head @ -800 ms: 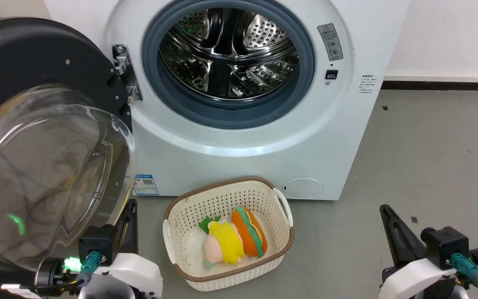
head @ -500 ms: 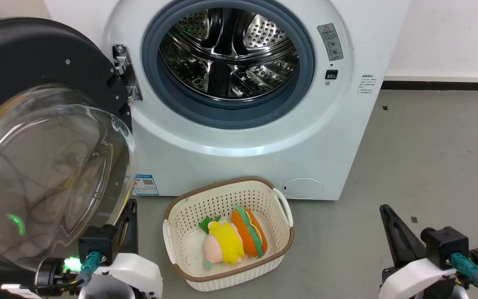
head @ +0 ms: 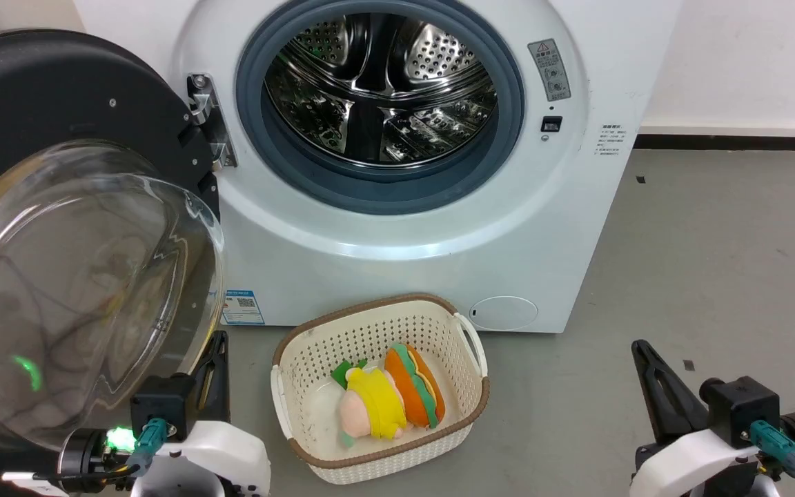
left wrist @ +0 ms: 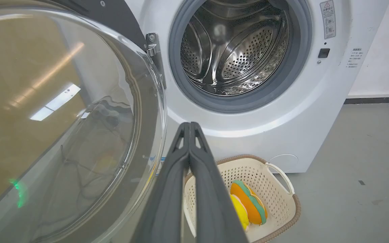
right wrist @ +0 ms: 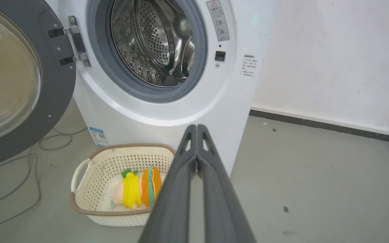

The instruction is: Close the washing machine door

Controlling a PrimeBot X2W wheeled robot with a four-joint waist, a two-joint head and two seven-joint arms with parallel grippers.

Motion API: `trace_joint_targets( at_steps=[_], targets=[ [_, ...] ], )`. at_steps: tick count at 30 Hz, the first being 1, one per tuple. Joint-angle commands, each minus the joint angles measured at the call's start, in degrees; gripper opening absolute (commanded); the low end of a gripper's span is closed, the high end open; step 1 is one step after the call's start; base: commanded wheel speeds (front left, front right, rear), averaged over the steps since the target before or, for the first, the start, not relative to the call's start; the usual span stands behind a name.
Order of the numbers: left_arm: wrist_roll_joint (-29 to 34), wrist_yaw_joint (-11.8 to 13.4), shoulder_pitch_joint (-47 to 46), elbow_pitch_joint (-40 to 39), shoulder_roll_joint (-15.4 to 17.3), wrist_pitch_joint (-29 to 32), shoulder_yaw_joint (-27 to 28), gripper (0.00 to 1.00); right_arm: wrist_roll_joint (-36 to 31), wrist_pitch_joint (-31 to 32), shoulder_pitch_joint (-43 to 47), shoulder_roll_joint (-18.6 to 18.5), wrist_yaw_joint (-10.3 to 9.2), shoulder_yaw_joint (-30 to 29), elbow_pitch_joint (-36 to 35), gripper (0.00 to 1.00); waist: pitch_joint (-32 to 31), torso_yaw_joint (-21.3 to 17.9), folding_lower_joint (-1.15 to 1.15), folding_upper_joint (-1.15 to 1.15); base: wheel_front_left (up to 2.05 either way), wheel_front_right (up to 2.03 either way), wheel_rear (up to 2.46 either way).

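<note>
Door [head: 38, 96] unmoved, wide open; left pincer [left wrist: 189, 128] and right pincer [right wrist: 197, 130] remain pressed together.

The washing machine door [head: 59, 90] runs off the left edge — the washing machine [head: 404, 228] loses its top. Warning label [head: 549, 69] print is unreadably small; the left gripper [left wrist: 189, 125] hides part of the basket [left wrist: 279, 199].

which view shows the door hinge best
Right wrist view: the hinge shows whole, both arms reaching the washing machine door. Head view: the hinge at a slant. Left wrist view: its plate, arms hidden behind the door.
</note>
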Motion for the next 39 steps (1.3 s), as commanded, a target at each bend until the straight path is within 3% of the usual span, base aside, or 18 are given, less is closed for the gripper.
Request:
trace_joint_targets(
  at_steps=[1, 10, 11, 25, 27, 39],
  targets=[
    [0.2, -0.2, 0.8, -0.2, 0.0, 0.0, 0.1, 0.00, -0.4, 0.1, -0.7, 0.0, -0.04, 0.0, 0.0, 0.00, 0.0, 0.0, 0.00, 0.00, 0.00, 0.00, 0.00],
    [0.2, -0.2, 0.8, -0.2, 0.0, 0.0, 0.1, 0.00, -0.4, 0.1, -0.7, 0.0, -0.04, 0.0, 0.0, 0.00, 0.0, 0.0, 0.00, 0.00, 0.00, 0.00, 0.00],
    [0.0, 0.0, 0.0, 0.0, 0.0, 0.0, 0.0, 1.00, 0.0, 0.0, 0.0, 0.0, 0.00, 0.0, 0.0, 1.00, 0.0, 0.0, 0.00, 0.00, 0.00, 0.00, 0.00],
    [-0.3, 1.8, -0.2, 0.3, 0.0, -1.4, -1.1, 1.00, 1.5, -1.4, 0.3, 0.0, 0.00, -1.3, -0.1, 1.00, 0.2, 0.0, 0.00, 0.00, 0.00, 0.00, 0.00],
    [-0.2, 2.0, -0.3, 0.3, 0.0, -1.7, -1.2, 0.02, 1.8, -1.7, 0.4, 0.0, 0.00, -1.5, -0.1, 1.00, 0.2, 0.0, 0.00, 0.00, 0.00, 0.00, 0.00],
    [-0.5, 3.4, -1.9, -1.4, 0.6, -3.5, -1.6, 0.00, 3.6, -3.4, 0.8, 0.0, -0.01, -3.2, -0.4, 1.00, 0.6, 1.8, 0.00, 0.00, 0.00, 0.00, 0.00]
  ],
)
